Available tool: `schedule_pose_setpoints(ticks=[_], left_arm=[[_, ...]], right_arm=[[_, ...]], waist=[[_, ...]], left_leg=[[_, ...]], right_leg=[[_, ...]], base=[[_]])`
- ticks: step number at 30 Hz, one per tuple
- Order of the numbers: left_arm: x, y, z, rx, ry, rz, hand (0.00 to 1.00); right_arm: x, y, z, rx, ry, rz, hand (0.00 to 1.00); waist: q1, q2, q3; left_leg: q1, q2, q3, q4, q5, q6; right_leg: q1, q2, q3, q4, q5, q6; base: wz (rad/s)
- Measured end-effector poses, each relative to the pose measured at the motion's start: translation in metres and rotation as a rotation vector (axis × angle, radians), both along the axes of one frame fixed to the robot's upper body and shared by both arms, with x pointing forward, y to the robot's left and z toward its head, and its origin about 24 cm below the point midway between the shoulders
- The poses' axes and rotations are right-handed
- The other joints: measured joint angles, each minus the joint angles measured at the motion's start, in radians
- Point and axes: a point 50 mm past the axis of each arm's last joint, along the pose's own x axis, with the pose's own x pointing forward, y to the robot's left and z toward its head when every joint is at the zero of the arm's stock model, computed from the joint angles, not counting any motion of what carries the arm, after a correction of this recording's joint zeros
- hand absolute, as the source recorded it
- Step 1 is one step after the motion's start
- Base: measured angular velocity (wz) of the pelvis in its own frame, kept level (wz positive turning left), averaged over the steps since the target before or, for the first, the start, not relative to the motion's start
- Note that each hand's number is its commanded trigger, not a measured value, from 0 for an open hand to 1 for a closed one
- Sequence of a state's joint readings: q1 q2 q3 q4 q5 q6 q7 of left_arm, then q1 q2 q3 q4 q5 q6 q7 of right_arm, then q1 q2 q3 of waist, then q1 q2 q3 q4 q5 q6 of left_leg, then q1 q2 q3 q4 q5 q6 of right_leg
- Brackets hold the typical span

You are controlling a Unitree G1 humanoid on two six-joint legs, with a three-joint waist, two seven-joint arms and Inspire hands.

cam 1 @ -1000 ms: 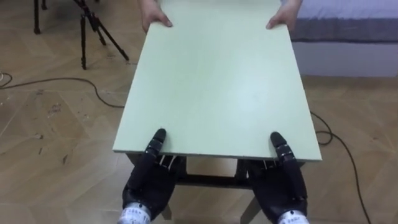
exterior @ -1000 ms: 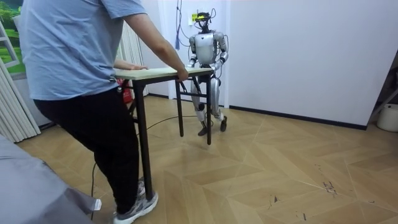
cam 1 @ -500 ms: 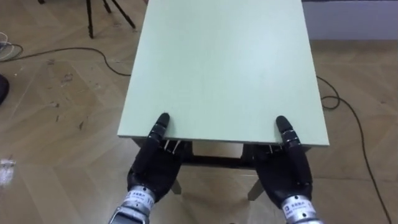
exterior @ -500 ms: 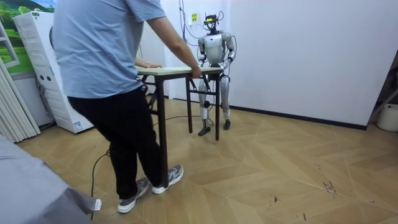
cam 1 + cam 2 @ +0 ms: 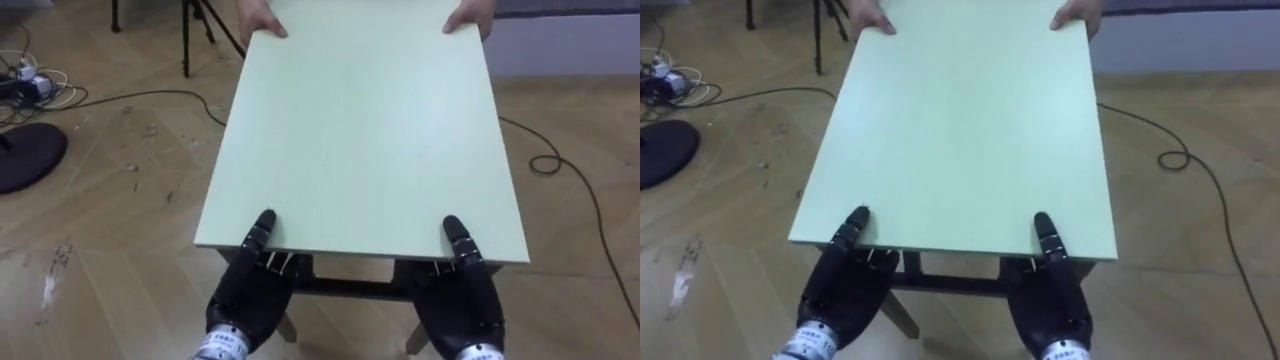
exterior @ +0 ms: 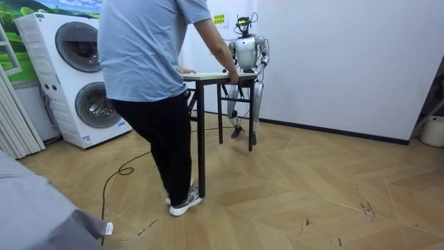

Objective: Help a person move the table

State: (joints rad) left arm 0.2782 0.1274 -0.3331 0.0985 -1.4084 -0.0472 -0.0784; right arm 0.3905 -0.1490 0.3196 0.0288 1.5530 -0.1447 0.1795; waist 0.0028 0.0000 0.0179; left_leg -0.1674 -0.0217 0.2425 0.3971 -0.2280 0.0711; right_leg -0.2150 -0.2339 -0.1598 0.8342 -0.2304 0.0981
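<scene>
A pale green table [image 5: 360,130] with dark legs is held off the floor between me and a person [image 6: 149,83]. My left hand [image 5: 250,290] grips its near edge at the left, thumb on top and fingers curled underneath. My right hand [image 5: 462,298] grips the same edge at the right in the same way. The person's hands [image 5: 262,18] hold the two far corners. In the room view I stand at the table's far end [image 6: 215,75], close to the white wall, facing the person.
A tripod [image 5: 195,25] and a black round base [image 5: 25,155] with cables [image 5: 30,85] lie on the wooden floor to my left. A dark cable [image 5: 560,160] runs on the right. Stacked washing machines [image 6: 76,83] stand at the room view's left.
The person has stepped toward the room view's right and I have gone back with the table toward the wall. My grip is unchanged; the black base has come into the eye view.
</scene>
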Motion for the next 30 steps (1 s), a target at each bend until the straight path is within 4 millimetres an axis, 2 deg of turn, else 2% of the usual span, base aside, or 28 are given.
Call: schedule_pose_setpoints(ticks=[1,2,3,4,5,6,7,8,9,11,13,14,16,17,19,21,24,25,26,27,28,29,30], left_arm=[[-0.002,-0.001,-0.001,-0.003,0.004,0.000,1.00],[-0.002,0.003,0.002,0.003,-0.008,0.009,1.00],[-0.001,0.005,0.003,0.009,-0.014,0.008,1.00],[0.000,0.007,0.003,0.024,-0.019,0.008,1.00],[0.003,0.007,0.005,0.027,-0.030,0.005,1.00],[0.004,0.006,0.006,0.026,-0.034,0.003,1.00],[0.004,0.006,0.006,0.023,-0.034,0.002,1.00],[0.004,0.005,0.007,0.020,-0.036,0.002,1.00],[0.005,0.005,0.008,0.020,-0.042,0.004,1.00],[0.015,0.008,0.016,0.042,-0.089,0.005,1.00],[0.021,0.008,0.020,0.053,-0.114,0.003,1.00],[0.024,0.009,0.022,0.057,-0.125,0.005,1.00],[0.026,0.013,0.023,0.062,-0.128,0.016,1.00],[0.026,0.015,0.023,0.066,-0.126,0.022,1.00],[0.020,0.017,0.018,0.072,-0.104,0.026,1.00],[0.015,0.018,0.015,0.078,-0.083,0.022,1.00],[0.007,0.016,0.009,0.078,-0.052,0.009,1.00],[0.005,0.015,0.008,0.078,-0.046,0.006,1.00],[0.005,0.015,0.007,0.077,-0.044,0.005,1.00],[0.005,0.014,0.008,0.076,-0.046,0.005,1.00],[0.005,0.013,0.008,0.070,-0.048,0.010,1.00],[0.005,0.013,0.007,0.068,-0.045,0.013,1.00],[0.002,0.013,0.006,0.061,-0.035,0.020,1.00]], right_arm=[[0.001,-0.001,0.000,-0.006,-0.002,0.004,1.00],[0.004,0.002,0.002,0.004,-0.012,0.014,1.00],[0.004,0.003,0.001,0.009,-0.010,0.012,1.00],[0.002,0.003,0.000,0.020,-0.001,0.009,1.00],[0.004,0.004,0.001,0.022,-0.007,0.008,1.00],[0.005,0.005,0.002,0.023,-0.011,0.008,1.00],[0.007,0.003,0.003,0.015,-0.018,0.014,1.00],[0.008,0.002,0.003,0.014,-0.019,0.016,1.00],[0.009,0.003,0.004,0.017,-0.023,0.016,1.00],[0.016,0.005,0.009,0.024,-0.059,0.018,1.00],[0.023,0.005,0.011,0.018,-0.075,0.024,1.00],[0.027,0.006,0.011,0.020,-0.082,0.028,1.00],[0.032,0.009,0.011,0.033,-0.084,0.035,1.00],[0.032,0.010,0.010,0.038,-0.077,0.036,1.00],[0.029,0.011,0.004,0.041,-0.051,0.047,1.00],[0.023,0.011,0.000,0.043,-0.026,0.050,1.00],[0.013,0.009,-0.006,0.035,0.000,0.039,1.00],[0.011,0.009,-0.007,0.036,0.006,0.035,1.00],[0.010,0.009,-0.007,0.034,0.005,0.032,1.00],[0.010,0.008,-0.007,0.032,0.002,0.031,1.00],[0.011,0.007,-0.006,0.025,-0.006,0.024,1.00],[0.011,0.007,-0.006,0.024,-0.006,0.024,1.00],[0.012,0.006,-0.006,0.016,-0.005,0.032,1.00]], waist=[[0.017,0.028,-0.0276],[0.023,0.021,-0.0246],[0.013,0.002,-0.0234],[-0.001,-0.045,-0.0230],[0.004,-0.062,-0.0065],[0.007,-0.056,-0.0004],[0.015,-0.040,0.0066],[0.025,-0.027,0.0061],[0.025,-0.025,0.0055],[0.021,-0.044,0.0069],[0.020,-0.051,0.0102],[0.023,-0.050,0.0107],[0.033,-0.050,0.0114],[0.035,-0.051,0.0120],[0.041,-0.048,0.0112],[0.068,-0.043,0.0098],[0.087,-0.028,0.0086],[0.106,-0.022,0.0091],[0.122,-0.017,0.0078],[0.125,-0.012,0.0060],[0.130,-0.004,0.0065],[0.139,0.000,0.0082],[0.157,0.012,0.0078]], left_leg=[[-0.033,0.003,-0.037,-0.031,0.016,0.013],[-0.041,0.025,-0.026,-0.052,0.042,0.010],[-0.041,0.016,-0.020,-0.055,0.051,0.008],[-0.034,-0.010,0.000,-0.044,0.055,0.013],[-0.056,-0.016,-0.006,0.017,0.053,0.014],[-0.073,-0.011,-0.018,0.046,0.053,0.014],[-0.092,0.004,-0.037,0.075,0.053,0.014],[-0.105,0.017,-0.036,0.077,0.054,0.012],[-0.116,0.024,-0.035,0.075,0.055,0.011],[-0.177,0.022,-0.019,0.071,0.058,0.007],[-0.228,0.028,-0.017,0.097,0.064,0.004],[-0.263,0.044,-0.014,0.124,0.071,0.000],[-0.279,0.069,-0.012,0.115,0.077,-0.008],[-0.279,0.080,-0.009,0.104,0.095,-0.011],[-0.259,0.099,-0.006,0.085,0.108,-0.023],[-0.239,0.115,-0.003,0.058,0.127,-0.039],[-0.213,0.134,-0.027,0.003,0.185,-0.062],[-0.200,0.145,-0.030,-0.032,0.217,-0.075],[-0.188,0.150,-0.041,-0.085,0.265,-0.099],[-0.187,0.151,-0.059,-0.112,0.292,-0.116],[-0.190,0.158,-0.070,-0.086,0.289,-0.123],[-0.191,0.165,-0.065,-0.026,0.248,-0.114],[-0.191,0.181,-0.058,0.109,0.163,-0.112]], right_leg=[[-0.010,0.052,0.044,-0.055,0.018,0.039],[-0.009,0.047,0.054,-0.032,0.029,0.041],[0.003,0.020,0.037,0.009,0.034,0.033],[0.053,-0.040,0.021,0.044,0.030,0.020],[0.077,-0.051,0.014,0.006,-0.005,0.017],[0.080,-0.042,0.010,-0.013,-0.012,0.008],[0.089,-0.020,0.012,-0.051,-0.012,0.008],[0.104,0.006,0.003,-0.108,-0.019,0.011],[0.110,0.012,-0.002,-0.132,-0.029,0.014],[0.094,0.008,-0.012,-0.196,-0.102,0.015],[0.097,0.025,-0.007,-0.269,-0.137,0.004],[0.103,0.042,-0.010,-0.323,-0.147,-0.004],[0.109,0.073,-0.005,-0.391,-0.149,-0.007],[0.109,0.086,-0.007,-0.406,-0.142,-0.023],[0.111,0.106,-0.006,-0.422,-0.130,-0.038],[0.114,0.129,-0.005,-0.435,-0.108,-0.055],[0.127,0.169,-0.015,-0.454,-0.080,-0.086],[0.123,0.185,-0.015,-0.460,-0.069,-0.103],[0.114,0.198,-0.019,-0.473,-0.058,-0.118],[0.104,0.202,-0.034,-0.478,-0.050,-0.130],[0.087,0.198,-0.050,-0.478,-0.039,-0.148],[0.085,0.196,-0.068,-0.476,-0.034,-0.153],[0.085,0.195,-0.104,-0.474,-0.025,-0.165]], base=[[-0.49],[-0.37],[0.11],[0.30],[0.17],[-0.20],[-0.31],[-0.33],[-0.14],[0.07],[0.01],[-0.10],[-0.19],[-0.18],[-0.18],[-0.29],[0.01],[-0.15],[-0.13],[-0.11],[-0.12],[-0.38],[-0.50]])
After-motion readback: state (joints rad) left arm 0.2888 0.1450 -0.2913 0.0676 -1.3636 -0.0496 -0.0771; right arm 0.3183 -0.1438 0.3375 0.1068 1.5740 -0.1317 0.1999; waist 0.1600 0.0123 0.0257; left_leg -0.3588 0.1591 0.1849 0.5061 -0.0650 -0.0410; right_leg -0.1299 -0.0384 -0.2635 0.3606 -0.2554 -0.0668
